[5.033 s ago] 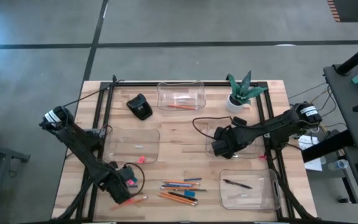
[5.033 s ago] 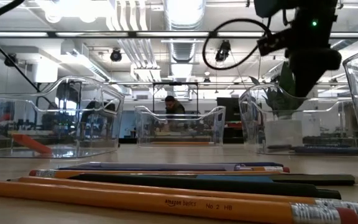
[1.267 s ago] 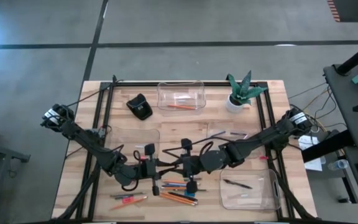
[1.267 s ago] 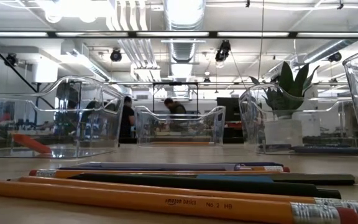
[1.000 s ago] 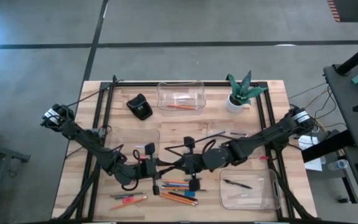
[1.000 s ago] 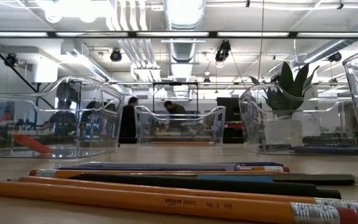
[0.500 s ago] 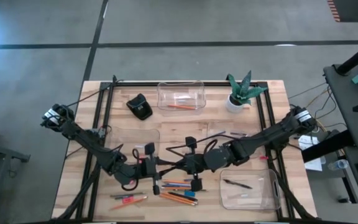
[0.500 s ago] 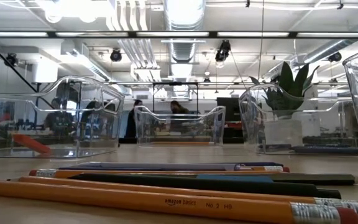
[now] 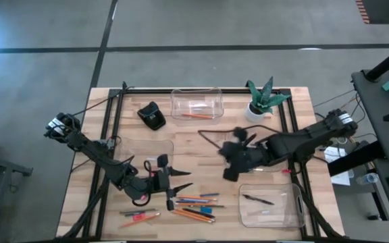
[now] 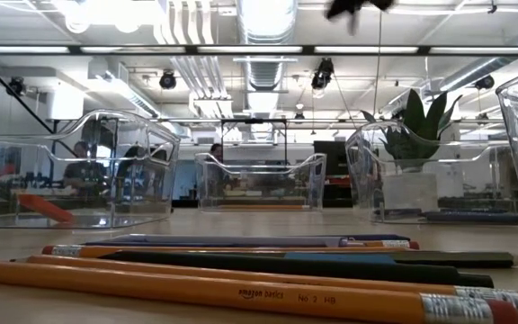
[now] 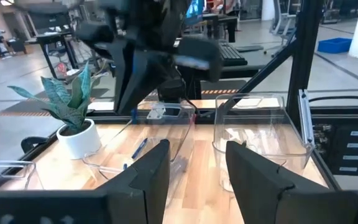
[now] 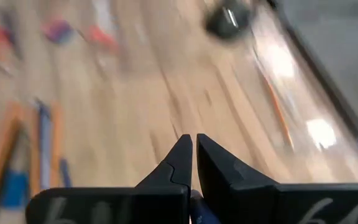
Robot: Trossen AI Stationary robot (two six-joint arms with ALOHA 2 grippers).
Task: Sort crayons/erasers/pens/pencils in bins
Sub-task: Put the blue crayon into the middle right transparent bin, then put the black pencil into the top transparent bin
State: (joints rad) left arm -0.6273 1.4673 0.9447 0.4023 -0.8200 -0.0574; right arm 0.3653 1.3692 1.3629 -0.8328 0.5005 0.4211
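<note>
High view: the loose pile of pencils (image 9: 193, 214) and pens (image 9: 201, 200) lies on the wooden table (image 9: 296, 108) near its front edge, and everything else is placed from it. The left gripper (image 9: 178, 181) hovers just behind the pile, its two fingers spread apart with nothing between them. The right gripper (image 9: 229, 165) is up and to the pile's right, blurred, near the right-hand bins. One bin (image 9: 269, 206) just right of the pile holds a black pen (image 9: 257, 200); another bin (image 9: 146, 156) stands behind the pile to the left; a third bin (image 9: 196, 103) at the far edge holds an orange pencil. A potted plant (image 9: 262, 98) and a black lump (image 9: 152, 116) sit at the far edge.

Low view: the pencils (image 10: 241, 290) and a dark pen (image 10: 286, 266) lie in the foreground, with clear bins (image 10: 259, 183) behind them.

Left wrist view: the left gripper's (image 11: 194, 168) fingers stand well apart and empty, with the plant (image 11: 73, 118) and two bins beyond.

Right wrist view: the right gripper's (image 12: 193, 152) fingertips are pressed together; they pinch a thin blue pen.
</note>
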